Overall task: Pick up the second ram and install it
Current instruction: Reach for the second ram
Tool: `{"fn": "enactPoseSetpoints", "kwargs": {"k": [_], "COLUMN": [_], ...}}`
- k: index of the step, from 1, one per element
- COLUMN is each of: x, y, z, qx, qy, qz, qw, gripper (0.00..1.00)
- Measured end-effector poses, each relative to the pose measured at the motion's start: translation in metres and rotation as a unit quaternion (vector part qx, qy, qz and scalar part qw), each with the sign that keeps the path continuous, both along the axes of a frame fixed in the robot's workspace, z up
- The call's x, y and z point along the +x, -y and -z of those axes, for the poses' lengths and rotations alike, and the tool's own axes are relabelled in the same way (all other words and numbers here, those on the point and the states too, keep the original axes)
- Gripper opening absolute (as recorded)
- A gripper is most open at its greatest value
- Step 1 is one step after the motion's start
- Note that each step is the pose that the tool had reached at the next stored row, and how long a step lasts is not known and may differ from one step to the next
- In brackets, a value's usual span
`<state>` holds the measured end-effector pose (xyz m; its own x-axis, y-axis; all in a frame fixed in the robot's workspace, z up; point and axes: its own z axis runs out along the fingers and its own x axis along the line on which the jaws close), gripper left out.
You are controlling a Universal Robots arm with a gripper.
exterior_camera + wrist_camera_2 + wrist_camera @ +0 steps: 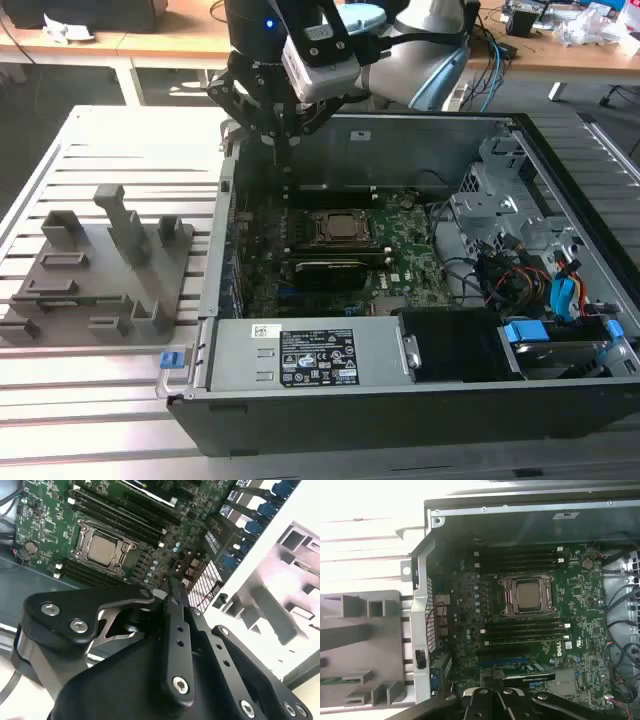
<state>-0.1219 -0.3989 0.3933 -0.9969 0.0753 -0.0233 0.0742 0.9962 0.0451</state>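
gripper (275,138) hangs in the upper part of the exterior view, left of centre, above the far corner of the open computer case (400,425). in both wrist views its black fingers (176,630) are drawn together at the tips. we see nothing between them, so we note the gripper (494,696) (173,587) as closed and empty.

second ram (337,681): a thin green strip seated in a recess of the grey holder block (365,650), outside the case wall and well apart from the gripper. only its upper edge shows, and one end runs out of the first wrist view. its long axis runs parallel to the memory slots (525,632) on the motherboard (580,610). we cannot tell which end is which.

in the exterior view the holder block (100,290) sits on the slotted metal table (100,410) on the exterior view's left, just beside the case. we cannot make out the ram there.

inside the case the motherboard (405,250) lies flat, with the cpu socket (343,228) near its middle. memory slots flank the socket (529,596) on two sides. a black expansion card (325,268) sits just in front of the socket, and the power supply (310,355) lies along the near wall.

the second wrist view looks past the fingers onto the motherboard (45,525), with the socket (102,550) beyond the tips and the holder block (280,615) off to one side.
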Motion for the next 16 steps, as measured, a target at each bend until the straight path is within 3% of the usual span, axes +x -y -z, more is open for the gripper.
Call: {"fn": "enactPoseSetpoints", "kwargs": {"k": [2, 7, 12, 13, 16], "x": [-0.005, -0.041, -0.061, -0.07, -0.075], "y": [0.0, 0.0, 0.0, 0.0, 0.0], "z": [-0.0001, 0.0005, 0.0006, 0.0007, 0.0008], "qx": [-0.0001, 0.0, 0.0, 0.0, 0.0], "qy": [0.0, 0.0, 0.0, 0.0, 0.0], "qz": [0.0, 0.0, 0.0, 0.0, 0.0], "qw": [1.0, 1.0, 1.0, 1.0, 1.0], "gripper": [0.11, 0.11, 0.11, 0.11, 0.11]}}
